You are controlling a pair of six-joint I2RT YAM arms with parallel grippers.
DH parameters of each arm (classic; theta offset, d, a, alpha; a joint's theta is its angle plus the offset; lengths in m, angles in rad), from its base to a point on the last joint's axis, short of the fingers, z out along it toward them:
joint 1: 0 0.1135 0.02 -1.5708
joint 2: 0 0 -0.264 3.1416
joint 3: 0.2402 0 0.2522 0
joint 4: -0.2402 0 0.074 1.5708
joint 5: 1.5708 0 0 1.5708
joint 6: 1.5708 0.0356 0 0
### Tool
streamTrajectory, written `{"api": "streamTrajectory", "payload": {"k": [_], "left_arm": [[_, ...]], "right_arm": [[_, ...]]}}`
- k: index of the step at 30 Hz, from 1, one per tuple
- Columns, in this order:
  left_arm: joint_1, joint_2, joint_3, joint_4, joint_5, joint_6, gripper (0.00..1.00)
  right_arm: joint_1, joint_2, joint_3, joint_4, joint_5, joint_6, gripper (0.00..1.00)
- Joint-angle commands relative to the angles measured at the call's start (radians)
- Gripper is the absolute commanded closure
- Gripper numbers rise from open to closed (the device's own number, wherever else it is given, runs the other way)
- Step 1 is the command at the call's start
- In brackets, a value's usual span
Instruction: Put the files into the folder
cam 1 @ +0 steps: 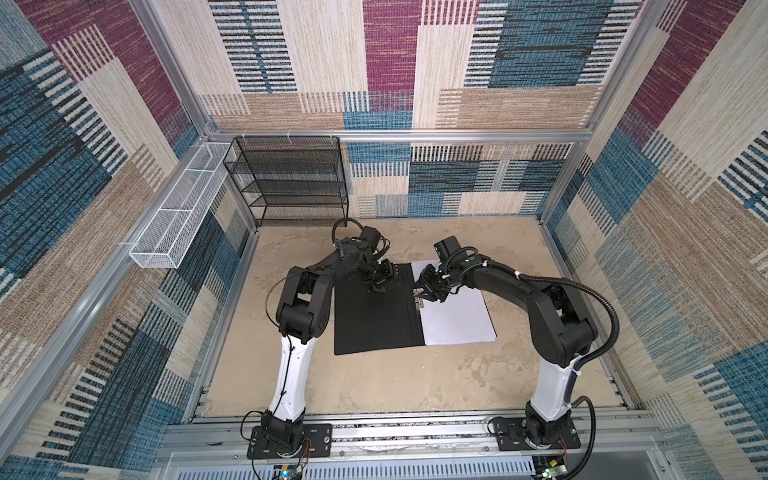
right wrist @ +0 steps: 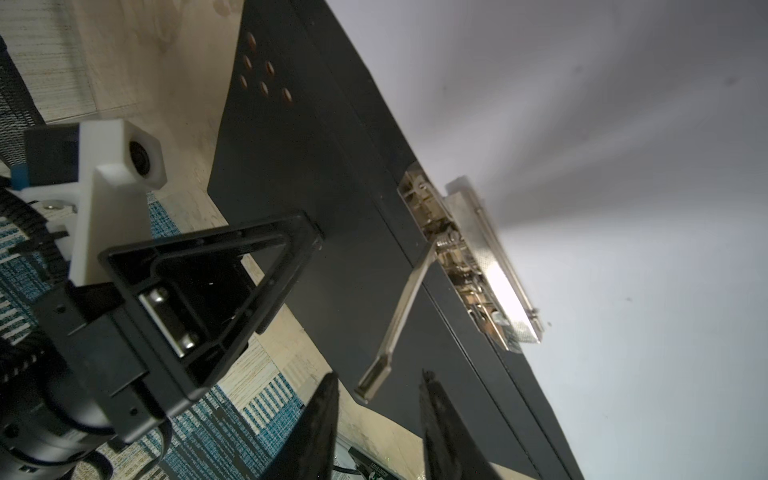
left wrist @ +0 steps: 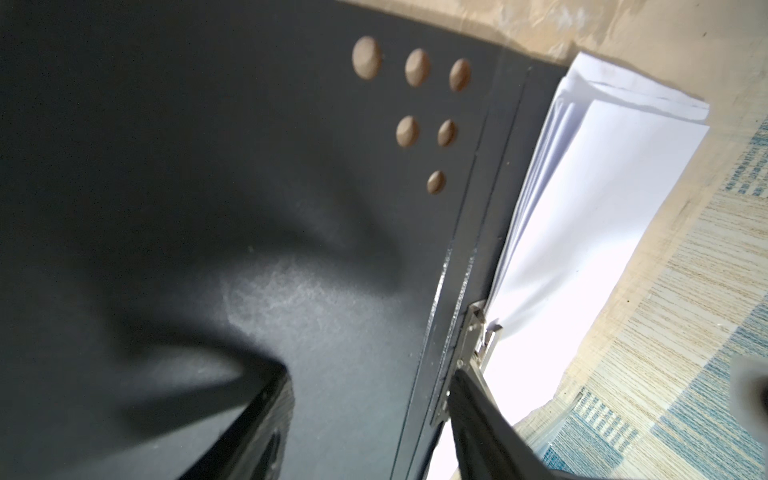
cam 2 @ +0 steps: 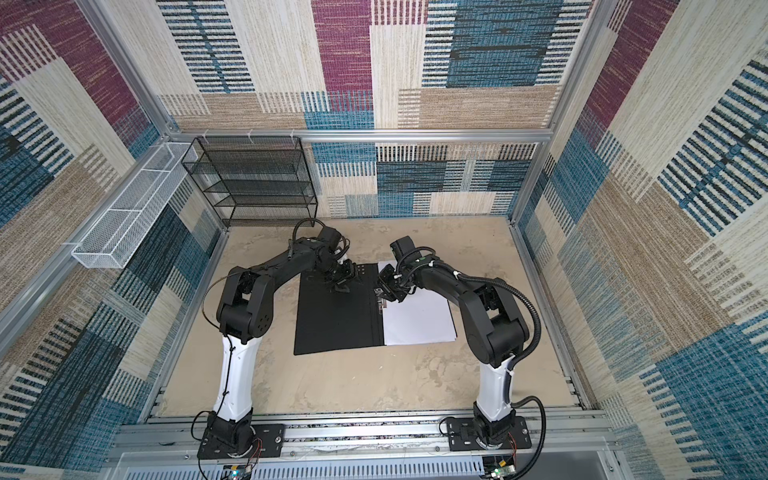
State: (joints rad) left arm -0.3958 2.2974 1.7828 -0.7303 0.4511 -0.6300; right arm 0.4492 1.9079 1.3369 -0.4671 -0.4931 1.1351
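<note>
- My right end effector (right wrist: 378, 374) hangs low over the spine of the folder with its two black fingers spread. The flat tip of a thin silver metal lever (right wrist: 405, 303) sits in the gap between them, and I see no pinch on it.
- That lever stands raised from a silver spring clamp (right wrist: 465, 257), which is fixed along the spine at the inner edge of the paper.
- My left end effector (cam 1: 376, 287) is down on the left flap, fingers apart, with only bare black board between them. In the right wrist view one triangular fingertip touches the flap.
- The flat rectangular folder (cam 1: 374, 324) lies open, black inside up, in the middle of the tan, blotchy surface (cam 1: 374, 386), between the two arms.
- The stack of white paper sheets (cam 1: 457, 320) lies on the folder's right half and hides it. The top sheet is blank, and the far-end edges look slightly fanned in the left wrist view.
- Six small round tan dots (left wrist: 407, 131) cluster at the flap's far corner, near the spine.
- Around the spine it is crowded: the raised lever, the clamp and both wrists sit close together. The left arm's white camera housing (right wrist: 137, 158) looms near in the right wrist view.
- Further out, a black wire-mesh shelf rack (cam 1: 291, 183) stands at the back wall on the left. A long white wire-mesh tray (cam 1: 174, 216) hangs on the left wall. Both are well apart from the folder.
</note>
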Motion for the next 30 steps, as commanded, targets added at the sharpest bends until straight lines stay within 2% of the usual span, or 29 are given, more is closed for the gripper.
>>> {"api": "streamTrajectory", "payload": {"k": [1,20,30], "left_arm": [[-0.005,0.063,-0.036,-0.149,-0.197,-0.010,0.35],[-0.005,0.068,-0.035,-0.148,-0.192,-0.012,0.35],[-0.005,0.072,-0.034,-0.149,-0.194,-0.012,0.35]], "right_arm": [[-0.006,0.017,0.025,0.020,-0.039,0.025,0.64],[-0.024,0.025,-0.034,0.067,-0.113,0.049,0.82],[-0.025,-0.001,-0.066,0.071,-0.130,0.046,0.86]]}}
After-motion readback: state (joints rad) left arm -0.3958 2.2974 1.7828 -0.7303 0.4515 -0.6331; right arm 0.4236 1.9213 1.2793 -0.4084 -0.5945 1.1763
